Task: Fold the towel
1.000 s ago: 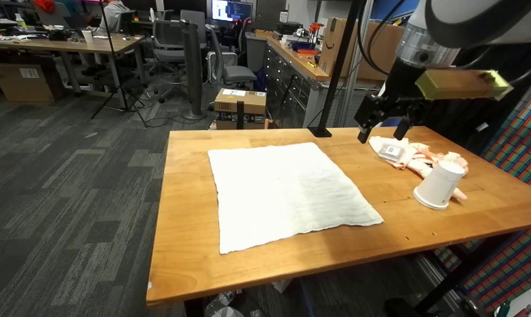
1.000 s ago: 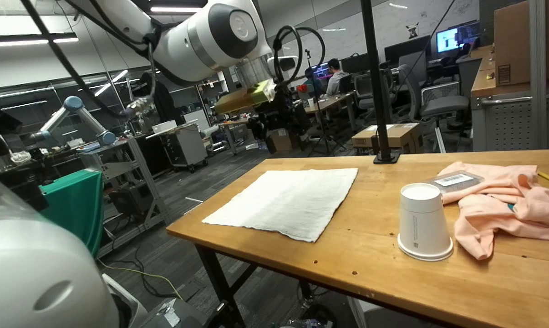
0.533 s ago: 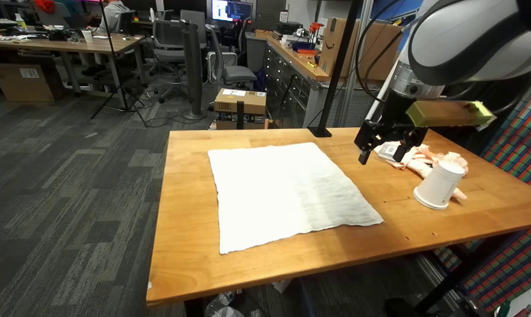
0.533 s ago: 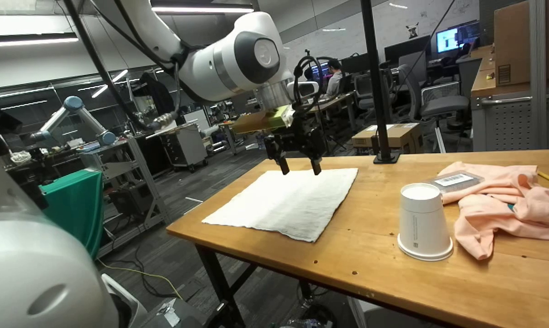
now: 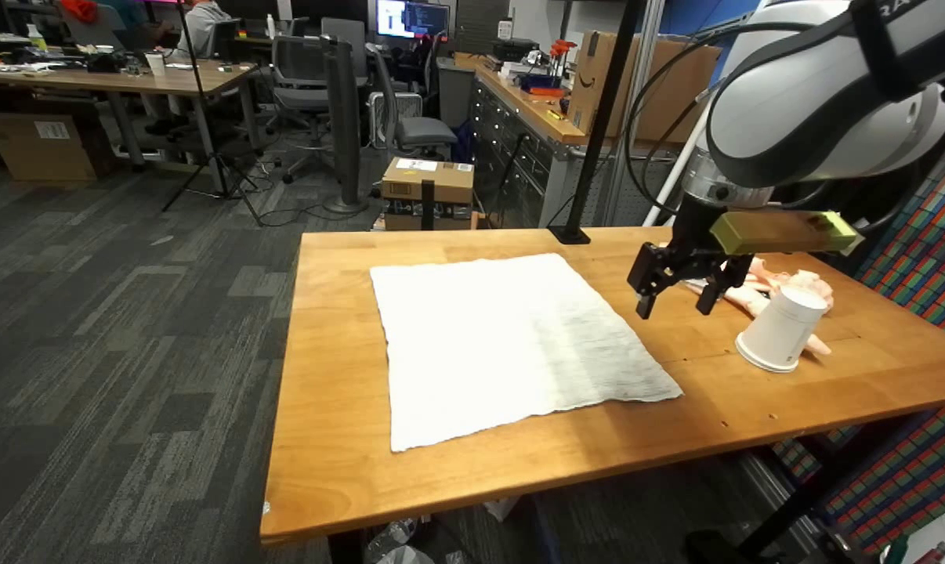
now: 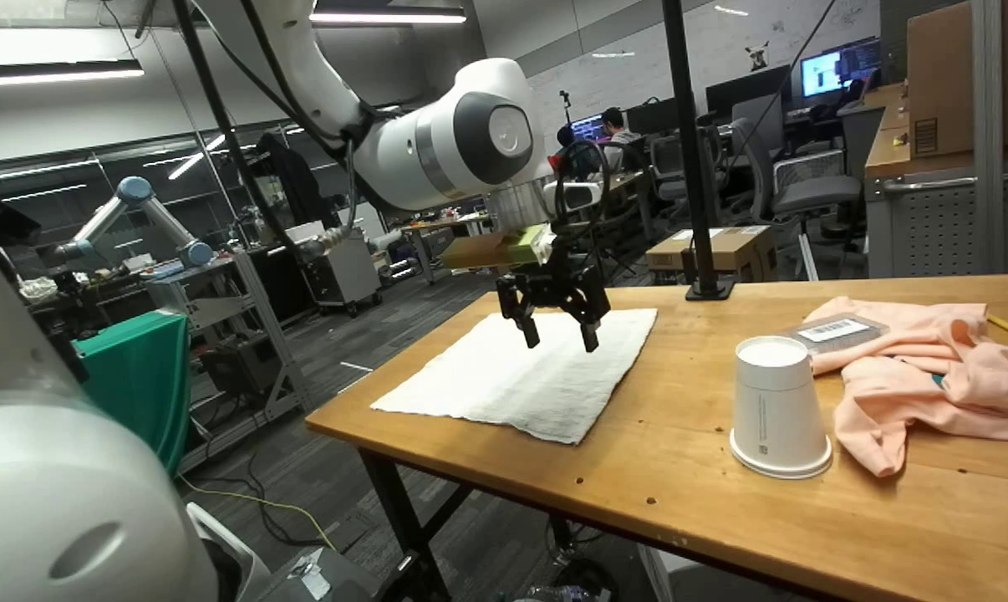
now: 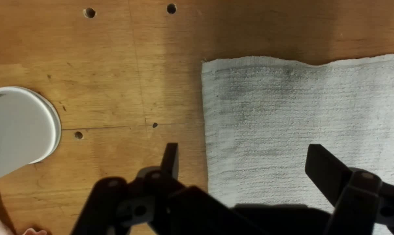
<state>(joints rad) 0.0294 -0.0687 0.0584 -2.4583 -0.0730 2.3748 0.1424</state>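
Observation:
The white towel lies flat and spread out on the wooden table, in both exterior views (image 5: pixel 504 352) (image 6: pixel 504 380) and in the wrist view (image 7: pixel 275 130). One of its corners and two edges show in the wrist view. My gripper (image 5: pixel 675 306) is open and empty, pointing down, above the table near the towel's edge. It also shows in an exterior view (image 6: pixel 561 341), apart from the cloth. In the wrist view the gripper (image 7: pixel 242 151) has its left finger over bare wood and its right finger over the towel, with the towel's edge between them.
A white upturned cup (image 5: pixel 782 329) (image 6: pixel 778 410) (image 7: pixel 20 127) stands on the table beside the towel. Past it lies a crumpled pink cloth (image 6: pixel 972 376) with a clear plastic case (image 6: pixel 838 330) on it. A black pole (image 6: pixel 709 290) rises from the table's far edge.
My gripper has come down toward the table, shifting slightly right in one exterior view. It stays open. The towel, cup and pink cloth have not moved.

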